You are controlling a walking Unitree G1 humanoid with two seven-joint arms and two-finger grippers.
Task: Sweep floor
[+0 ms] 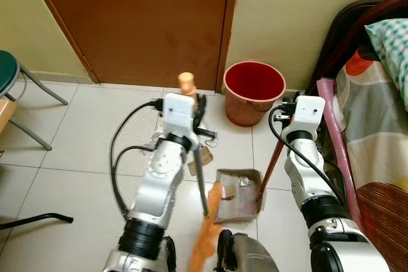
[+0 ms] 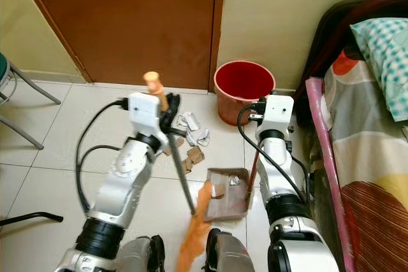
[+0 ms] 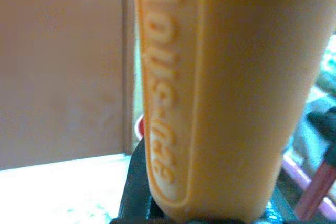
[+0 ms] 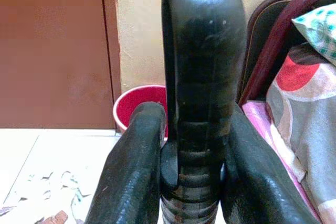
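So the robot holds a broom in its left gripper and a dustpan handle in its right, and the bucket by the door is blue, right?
Nearly: the bucket by the door is red, not blue, as the left eye view shows. The rest holds: the left gripper grips the broom, and the right gripper is shut on the dustpan handle, with the dustpan on the floor.
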